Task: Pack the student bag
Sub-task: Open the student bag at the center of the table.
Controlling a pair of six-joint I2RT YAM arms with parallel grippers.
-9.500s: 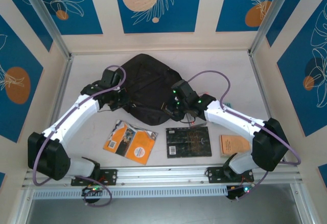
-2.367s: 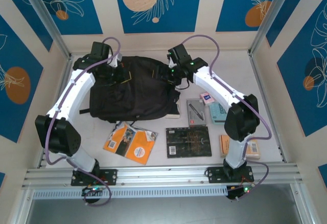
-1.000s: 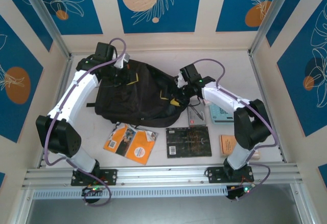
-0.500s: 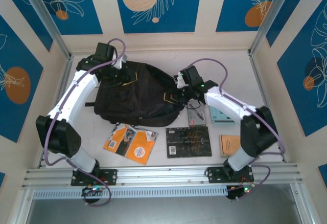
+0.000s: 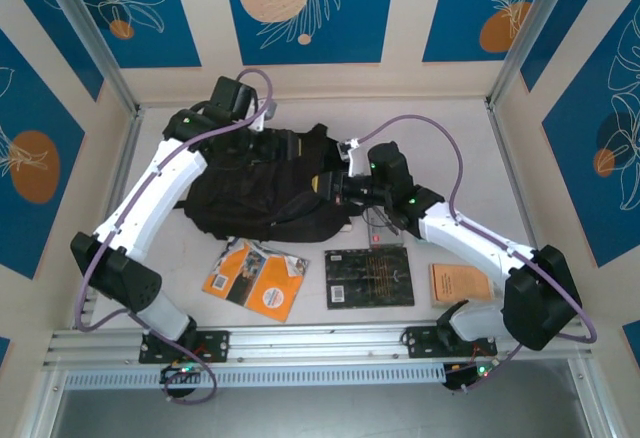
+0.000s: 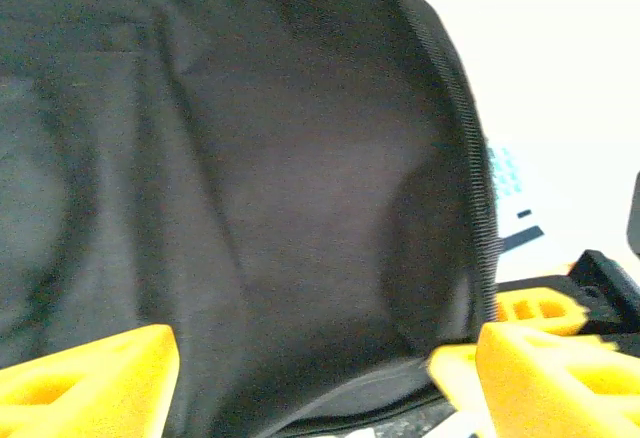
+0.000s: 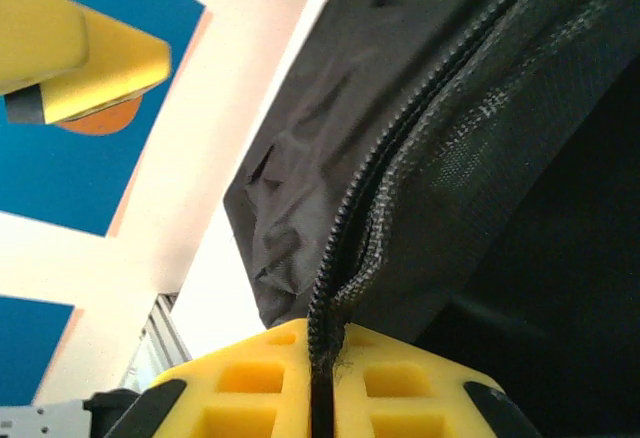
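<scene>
Left fingers [image 6: 85,383] gape over the student bag [image 5: 265,193] (blurry, maybe touching); right fingers [image 7: 250,388] pinch its zipper [image 7: 345,223].

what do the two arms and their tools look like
The left arm and right arm have white shells with bulky black joints, each trailed by a purple cable. Small green lights dot the right one. The left tool and right tool have chunky yellow fingers with square hollows.

White arms [image 5: 160,193], black joints [image 5: 108,266], purple cables [image 5: 415,118], yellow fingers [image 6: 90,378].
</scene>
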